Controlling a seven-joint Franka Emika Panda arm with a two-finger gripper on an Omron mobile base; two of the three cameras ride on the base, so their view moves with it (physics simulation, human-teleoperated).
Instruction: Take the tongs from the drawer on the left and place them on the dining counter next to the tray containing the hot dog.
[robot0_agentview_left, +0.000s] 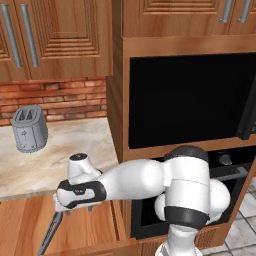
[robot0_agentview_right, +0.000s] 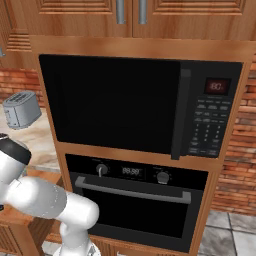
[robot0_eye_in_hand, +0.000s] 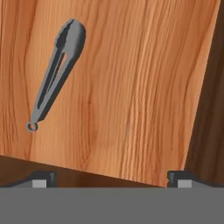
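One toaster (robot0_agentview_left: 29, 129) behind open drawer (robot0_agentview_left: 85, 230)

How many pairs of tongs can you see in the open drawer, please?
1. The tongs lie flat on the wooden floor of the drawer, off to one side of the open gripper; the drawer's remaining area is out of frame.

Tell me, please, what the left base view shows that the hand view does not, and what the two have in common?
Left base view alone: the grey toaster on the small marbled counter, the brick wall behind it, the black microwave front, and the white arm reaching down over the open drawer.

Hand view alone: the tongs' full length, with the small ring at one end, and the open claw hanging above the drawer floor, off to one side of them.

Both share: the dark grey tongs lying on the drawer's wooden floor.
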